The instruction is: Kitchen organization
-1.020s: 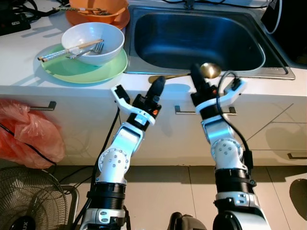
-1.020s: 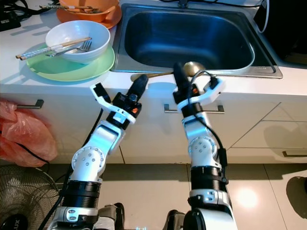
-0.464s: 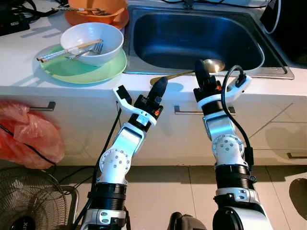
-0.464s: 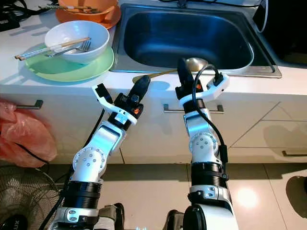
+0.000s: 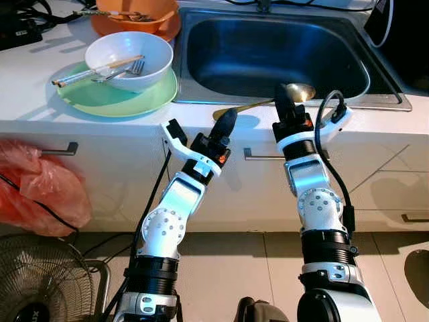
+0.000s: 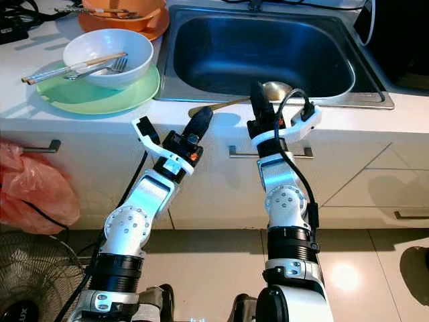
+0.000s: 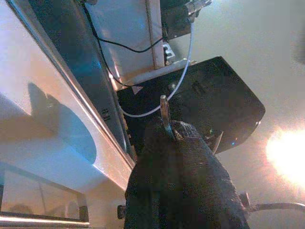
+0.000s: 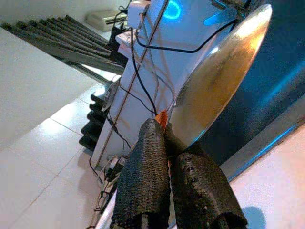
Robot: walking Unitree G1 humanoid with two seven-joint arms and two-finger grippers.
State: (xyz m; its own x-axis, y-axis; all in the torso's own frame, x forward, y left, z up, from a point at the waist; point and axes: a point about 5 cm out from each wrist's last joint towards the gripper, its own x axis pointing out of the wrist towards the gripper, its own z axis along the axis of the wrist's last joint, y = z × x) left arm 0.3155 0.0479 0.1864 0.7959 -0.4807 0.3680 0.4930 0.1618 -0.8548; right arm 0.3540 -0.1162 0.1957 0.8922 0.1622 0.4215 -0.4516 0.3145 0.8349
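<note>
Golden ladle, bowl toward sink

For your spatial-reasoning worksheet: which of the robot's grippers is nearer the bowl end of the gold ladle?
Right. The right gripper is beside the gold ladle bowl at the sink's front rim; the left gripper is by the handle's far end.

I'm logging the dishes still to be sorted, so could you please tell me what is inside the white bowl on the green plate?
The white bowl holds a fork and a pair of chopsticks that lean out over its rim. Its near wall hides part of the bottom.
</note>
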